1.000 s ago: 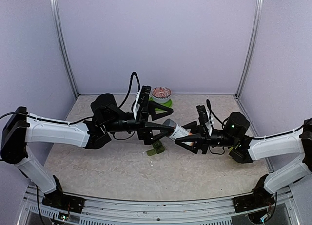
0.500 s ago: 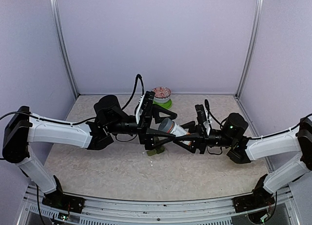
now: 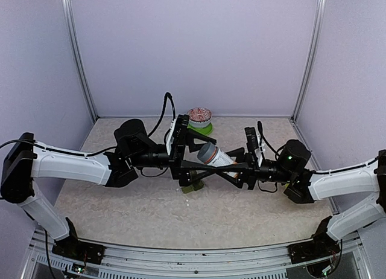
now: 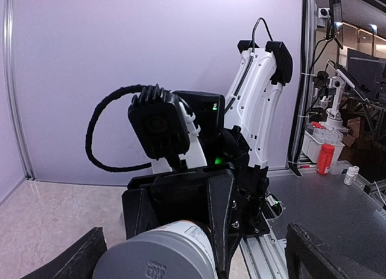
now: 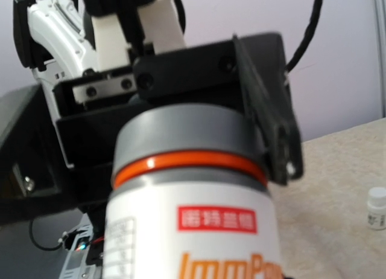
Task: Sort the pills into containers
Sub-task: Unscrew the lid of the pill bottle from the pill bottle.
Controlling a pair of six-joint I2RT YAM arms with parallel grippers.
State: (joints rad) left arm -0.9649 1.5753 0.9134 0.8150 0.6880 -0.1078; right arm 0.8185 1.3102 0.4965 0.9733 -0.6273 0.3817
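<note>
A white bottle (image 3: 222,160) with a grey cap (image 3: 208,152) and an orange ring is held tilted, cap end up, above the table, with my right gripper (image 3: 228,166) shut on its body. In the right wrist view the bottle (image 5: 199,230) fills the frame and hides my own fingers. My left gripper (image 3: 204,156) is open, one finger on each side of the cap (image 4: 157,255) without pinching it. The dark green containers (image 3: 193,183) lie on the table under both grippers, partly hidden. A few white pills (image 3: 187,202) lie loose in front of them.
A patterned bowl on a green plate (image 3: 199,118) stands at the back of the table. A small white bottle (image 5: 377,208) stands on the table, at the right of the right wrist view. Lilac walls close in the back and sides.
My left gripper has barely moved, and its open fingers still straddle the bottle's cap. The right gripper has kept its hold and shifted the bottle only slightly.
</note>
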